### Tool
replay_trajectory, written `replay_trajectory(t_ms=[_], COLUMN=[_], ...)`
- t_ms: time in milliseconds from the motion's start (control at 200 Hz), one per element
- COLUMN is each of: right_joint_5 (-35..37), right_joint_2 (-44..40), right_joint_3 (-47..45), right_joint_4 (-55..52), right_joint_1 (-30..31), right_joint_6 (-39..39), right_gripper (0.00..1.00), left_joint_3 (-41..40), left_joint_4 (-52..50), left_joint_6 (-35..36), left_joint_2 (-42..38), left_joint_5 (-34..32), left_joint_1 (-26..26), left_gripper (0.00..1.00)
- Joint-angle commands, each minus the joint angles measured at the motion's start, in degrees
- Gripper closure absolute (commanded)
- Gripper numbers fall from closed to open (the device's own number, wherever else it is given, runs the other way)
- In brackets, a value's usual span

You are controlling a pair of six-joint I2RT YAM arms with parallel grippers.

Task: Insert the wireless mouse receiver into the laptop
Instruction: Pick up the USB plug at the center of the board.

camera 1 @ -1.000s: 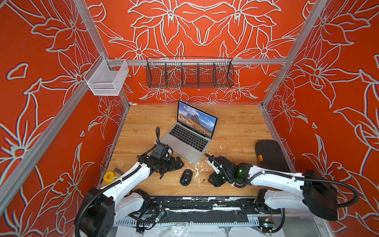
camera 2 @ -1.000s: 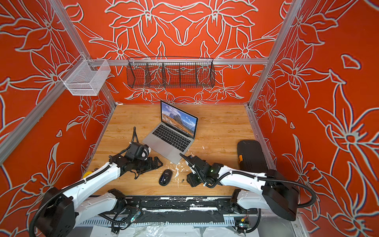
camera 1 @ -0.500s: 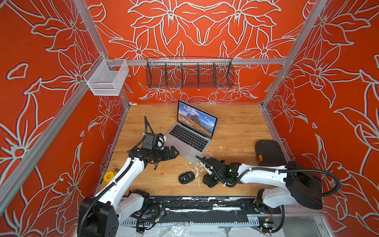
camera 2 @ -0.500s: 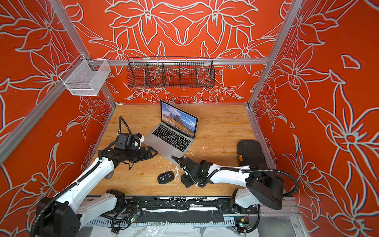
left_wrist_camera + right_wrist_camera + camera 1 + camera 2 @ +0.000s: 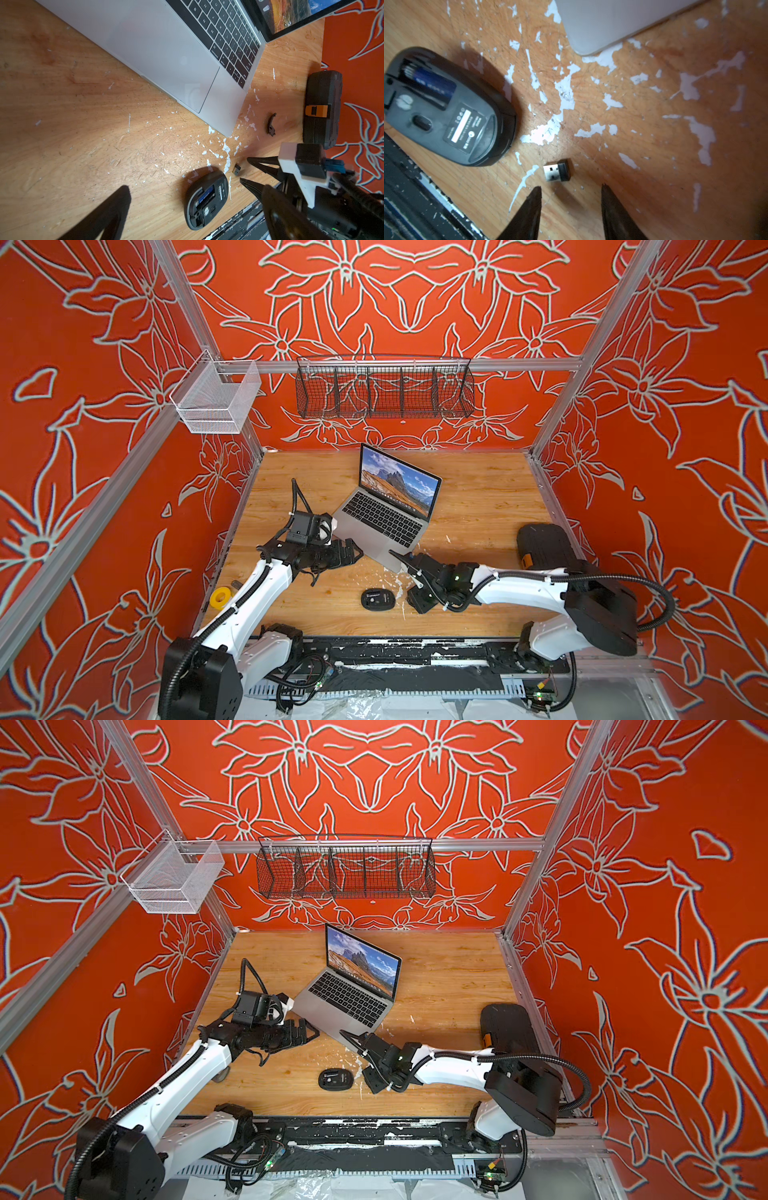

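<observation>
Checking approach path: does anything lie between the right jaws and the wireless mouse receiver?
Nothing: the right wrist view shows only bare wood between the jaws of the right gripper and the wireless mouse receiver.

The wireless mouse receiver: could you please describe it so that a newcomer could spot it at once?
Start at the silver laptop; off its near corner lies an upturned black mouse. Beside that mouse, before the right gripper, sits the receiver: a tiny stub, metal plug with black cap, far smaller than the mouse.
</observation>
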Motion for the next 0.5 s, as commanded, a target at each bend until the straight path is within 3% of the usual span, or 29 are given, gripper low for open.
replay_trajectory(t_ms=[0,180,250,370,495], right_joint_5=[-0.7,-8.5,-12.4,-13.1,-12.6], right_joint_2=[-1.5,-4.0,-3.2,-1.4,5.2], right_joint_3=[4.6,10.9,12.6,12.7,17.9], right_joint_4=[-7.3,-16.6,-21.3,-24.5,-27.3], right_joint_1=[-0.8,-0.8,-0.8,-0.9,-0.9], right_joint_6=[-7.4,-32.2,-48.6,-70.9,-79.1], right_gripper=[0.49,0.43,0.43,0.43,0.47], left_joint_3=[0.3,3.8,5.4,8.0,7.9], left_joint_4=[0.4,-1.8,-2.4,-4.3,-4.5], left_joint_6=[1.7,6.6,8.8,11.5,12.4], left_joint_2=[-0.9,-0.7,-0.6,0.2,0.7], left_joint_5=[1.6,1.1,-0.2,-3.5,-2.7], left_joint_1=[0.7,1.0,1.0,1.6,4.8], left_gripper=[0.03,0.03,0.02,0.02,0.03])
